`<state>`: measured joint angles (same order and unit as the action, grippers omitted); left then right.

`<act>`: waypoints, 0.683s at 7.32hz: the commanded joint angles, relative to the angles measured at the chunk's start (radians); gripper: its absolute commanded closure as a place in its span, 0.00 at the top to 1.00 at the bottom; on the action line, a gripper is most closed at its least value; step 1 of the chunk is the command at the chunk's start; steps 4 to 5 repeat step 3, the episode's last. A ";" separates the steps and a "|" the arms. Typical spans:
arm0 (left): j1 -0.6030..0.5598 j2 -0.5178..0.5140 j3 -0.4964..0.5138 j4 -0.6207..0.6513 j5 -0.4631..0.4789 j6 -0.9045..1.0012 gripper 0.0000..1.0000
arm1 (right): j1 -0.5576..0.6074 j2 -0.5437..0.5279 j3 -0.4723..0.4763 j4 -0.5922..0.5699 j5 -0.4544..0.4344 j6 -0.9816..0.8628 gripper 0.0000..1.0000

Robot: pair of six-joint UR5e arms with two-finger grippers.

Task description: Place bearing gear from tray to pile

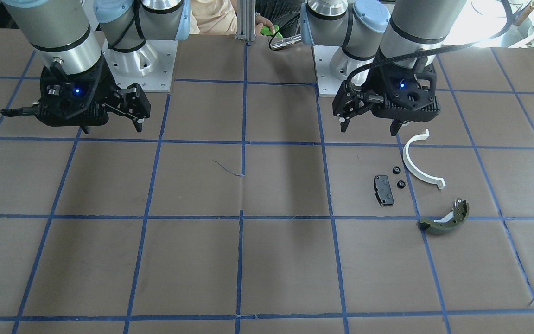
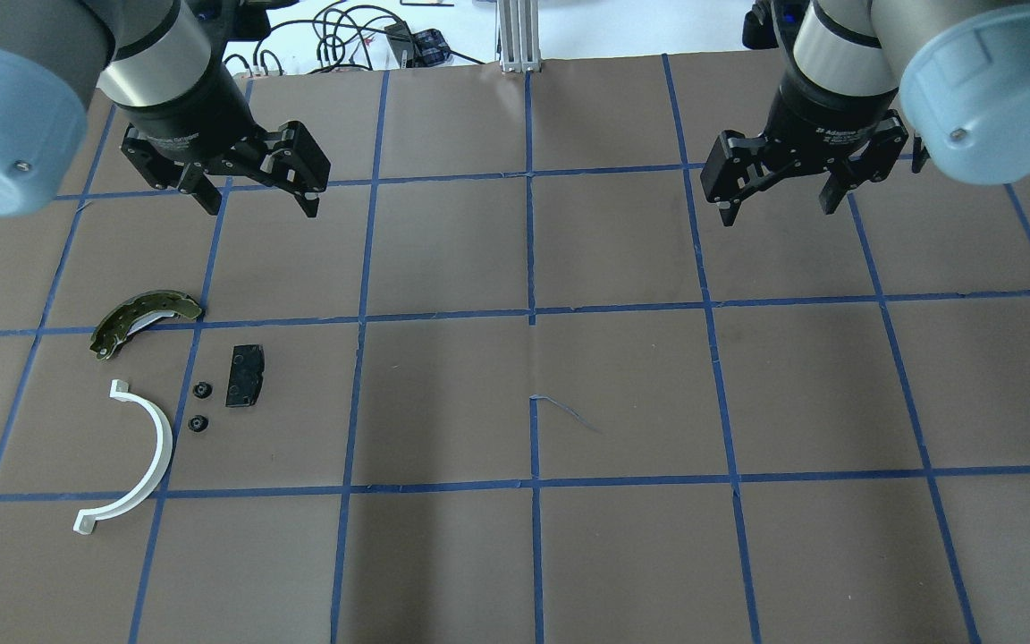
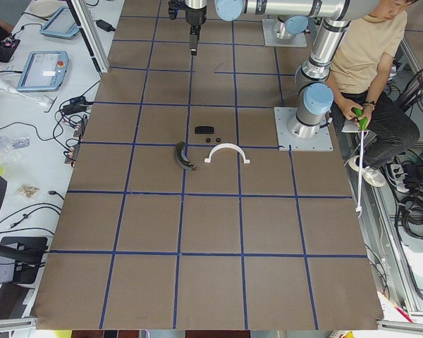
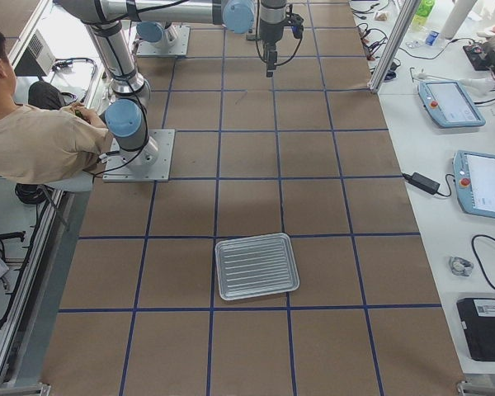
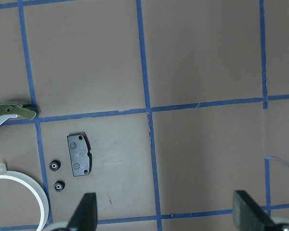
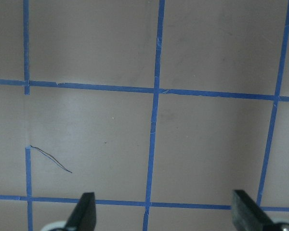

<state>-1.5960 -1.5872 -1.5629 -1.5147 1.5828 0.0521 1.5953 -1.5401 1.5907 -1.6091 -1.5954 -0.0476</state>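
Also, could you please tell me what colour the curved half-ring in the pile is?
White; the overhead exterior view shows the half-ring best.

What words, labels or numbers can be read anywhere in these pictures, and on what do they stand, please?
Right pincer, white print on its black body: too blurred to read.
Left pincer, white print on its black body: too blurred to read.
No other text is legible in any view.

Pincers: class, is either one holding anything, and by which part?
Nothing is held: the left pincer and the right pincer are both open and empty.
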 commanded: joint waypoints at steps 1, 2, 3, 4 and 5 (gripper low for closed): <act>0.001 0.010 -0.011 -0.001 0.000 0.000 1.00 | 0.000 0.000 0.000 0.000 0.000 0.000 1.00; 0.001 0.013 -0.019 -0.001 0.000 0.000 1.00 | 0.000 0.000 0.000 0.000 0.000 0.000 1.00; 0.001 0.015 -0.020 -0.001 0.002 0.000 1.00 | 0.000 -0.002 0.000 0.000 0.000 0.000 1.00; 0.001 0.015 -0.020 -0.001 0.002 0.000 1.00 | 0.000 -0.002 0.000 0.000 0.000 0.000 1.00; 0.001 0.015 -0.020 -0.001 0.002 0.000 1.00 | 0.000 -0.002 0.000 0.000 0.000 0.000 1.00</act>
